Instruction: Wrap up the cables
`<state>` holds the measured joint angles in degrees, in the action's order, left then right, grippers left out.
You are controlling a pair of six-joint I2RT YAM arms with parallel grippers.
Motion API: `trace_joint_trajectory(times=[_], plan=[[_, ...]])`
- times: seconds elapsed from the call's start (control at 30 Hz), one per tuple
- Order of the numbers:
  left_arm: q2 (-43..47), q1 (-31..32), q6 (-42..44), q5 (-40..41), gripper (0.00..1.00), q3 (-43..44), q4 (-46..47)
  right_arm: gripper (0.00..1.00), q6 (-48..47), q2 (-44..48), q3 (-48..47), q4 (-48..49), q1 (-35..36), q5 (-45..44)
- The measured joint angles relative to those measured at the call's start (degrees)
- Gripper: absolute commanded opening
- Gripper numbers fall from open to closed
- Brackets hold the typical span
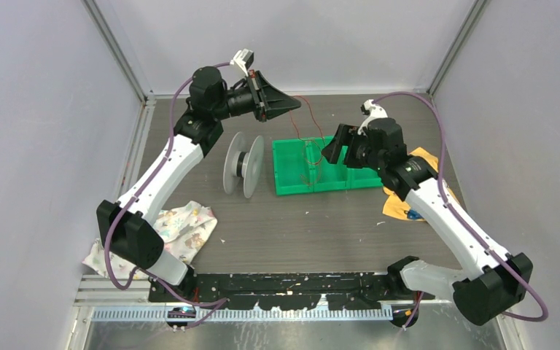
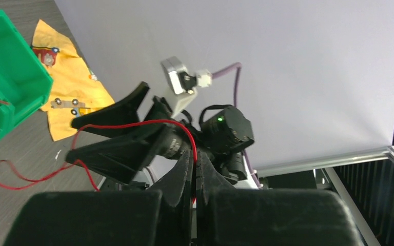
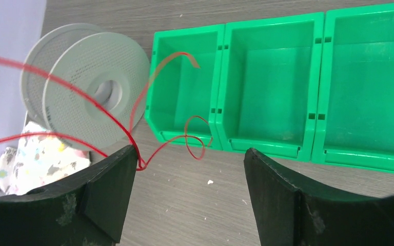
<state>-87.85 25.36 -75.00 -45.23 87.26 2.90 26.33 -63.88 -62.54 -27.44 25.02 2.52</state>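
Right wrist: cables over bin rim

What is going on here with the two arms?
The left gripper is shut on the thin red cable, holding it up above the table. The right gripper hangs open near the green bins, the cable touching one of its fingers. The grey spool stands on edge beside the bins.

No readable text, label, brand or number anywhere; yellow cloth print illegible.
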Motion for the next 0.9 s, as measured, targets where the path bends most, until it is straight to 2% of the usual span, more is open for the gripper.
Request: trace_joint_trajectory(times=[0.3,0.53,0.73,0.9], plan=[[0.0,0.0,-3.82,-4.44,0.01,0.02,4.0,0.8,2.49,-8.02,2.16,6.99,0.0,-6.91],[0.02,0.0,-5.64,-6.84,0.01,0.04,5.09,0.79,2.32,-14.47,-1.29,9.84,0.0,-9.16],[0.7,0.0,-5.81,-7.67,0.01,0.04,5.97,0.79,2.32,-13.92,-2.03,11.34,0.0,-10.54],[0.94,0.0,-5.79,-8.41,0.01,0.04,7.69,0.81,2.03,-9.79,-1.86,7.65,-0.02,-10.19]])
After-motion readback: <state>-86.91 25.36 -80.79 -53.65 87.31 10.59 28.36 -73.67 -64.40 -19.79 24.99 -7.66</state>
